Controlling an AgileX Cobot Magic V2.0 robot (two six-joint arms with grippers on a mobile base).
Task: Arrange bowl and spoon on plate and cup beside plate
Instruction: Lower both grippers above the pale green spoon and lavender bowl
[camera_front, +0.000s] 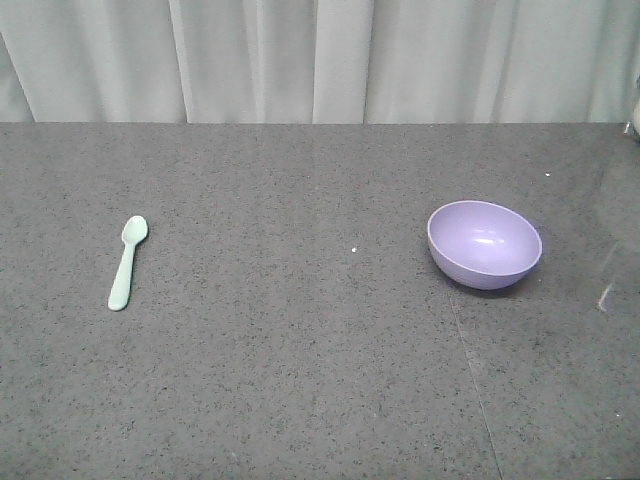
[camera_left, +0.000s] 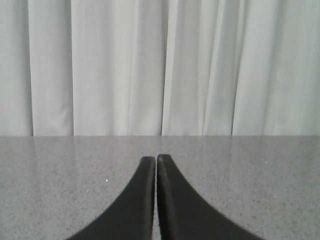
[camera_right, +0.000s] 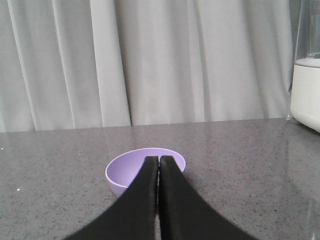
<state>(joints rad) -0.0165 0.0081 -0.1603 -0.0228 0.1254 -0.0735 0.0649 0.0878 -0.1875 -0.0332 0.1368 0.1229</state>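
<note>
Left gripper (camera_left: 156, 159) and right gripper (camera_right: 158, 159) hover with jaws closed, empty, the right lined up on the bowl (camera_front: 485, 243), likely its first pick; spoon (camera_front: 127, 262) lies well apart leftward. Plate, cup unseen, perhaps off-frame.

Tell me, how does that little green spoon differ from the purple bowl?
The spoon is pale mint green; the bowl is lavender. The spoon is long and slim, lying flat; the bowl is round and deep. In the front view the spoon sits far left, the bowl right. Both are smooth and rest on the grey table.
</note>
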